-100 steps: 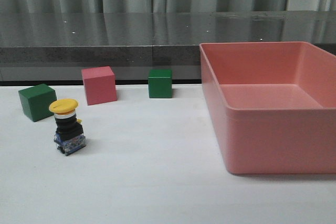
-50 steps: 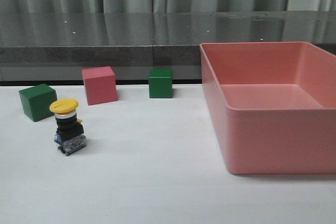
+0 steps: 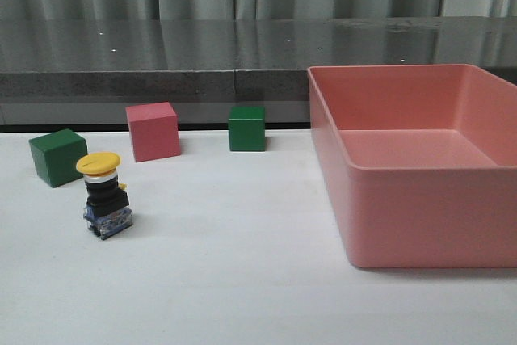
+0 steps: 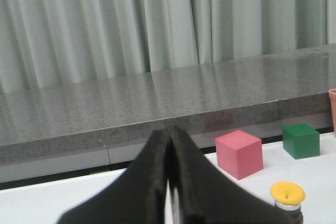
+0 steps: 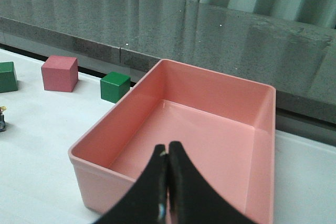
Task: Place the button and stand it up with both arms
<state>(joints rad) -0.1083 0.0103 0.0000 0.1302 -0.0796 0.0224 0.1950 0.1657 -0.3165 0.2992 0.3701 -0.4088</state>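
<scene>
The button stands upright on the white table at the left, yellow cap up, black body and bluish block below. Its yellow cap also shows in the left wrist view, off to one side of my left gripper, which is shut with nothing between its fingers. My right gripper is shut and empty too, hanging above the pink bin. Neither arm appears in the front view. Only a sliver of the button shows at the right wrist view's edge.
A large pink bin fills the table's right side. Behind the button sit a green cube, a pink cube and a second green cube. A grey stone ledge and curtains run along the back.
</scene>
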